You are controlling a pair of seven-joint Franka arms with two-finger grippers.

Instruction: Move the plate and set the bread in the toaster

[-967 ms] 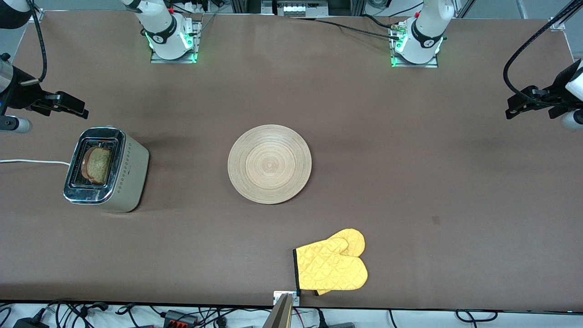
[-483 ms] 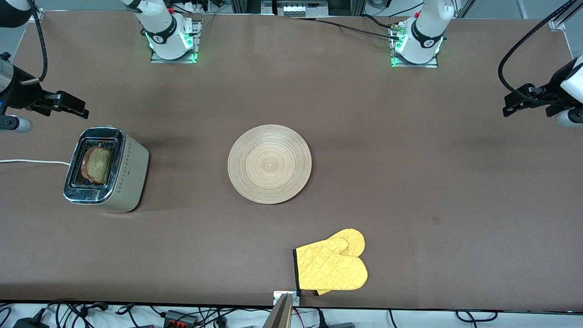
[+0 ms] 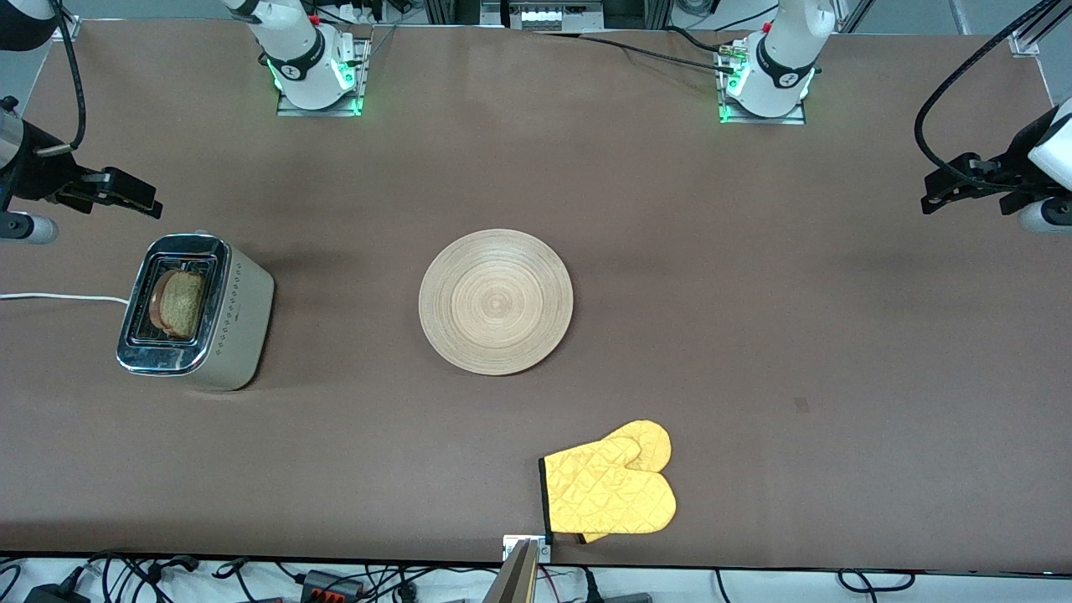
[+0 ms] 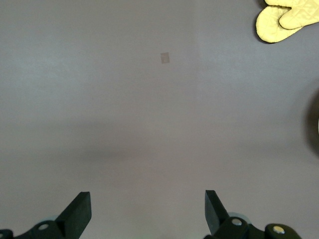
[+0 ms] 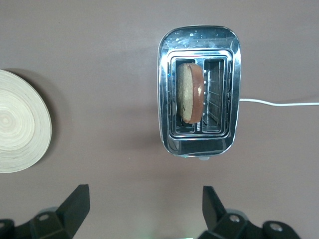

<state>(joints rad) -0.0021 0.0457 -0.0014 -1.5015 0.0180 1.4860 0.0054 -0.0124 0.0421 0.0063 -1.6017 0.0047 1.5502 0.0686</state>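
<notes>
The light-wood plate (image 3: 496, 301) lies flat mid-table, with nothing on it; its rim also shows in the right wrist view (image 5: 20, 129). The beige and chrome toaster (image 3: 243, 322) stands toward the right arm's end of the table. The bread (image 3: 180, 301) stands in one of its slots, its crust showing in the right wrist view (image 5: 190, 92) inside the toaster's chrome top (image 5: 199, 145). My right gripper (image 3: 126, 197) is open and empty, up in the air beside the toaster (image 5: 144, 209). My left gripper (image 3: 946, 194) is open and empty over bare table at the left arm's end (image 4: 148, 214).
A yellow oven mitt (image 3: 611, 490) lies near the table's front edge, nearer the camera than the plate; it also shows in the left wrist view (image 4: 286, 20). The toaster's white cord (image 3: 59, 296) runs off the table's end.
My left gripper has barely moved. The right gripper, toaster, bread and plate have not visibly moved.
</notes>
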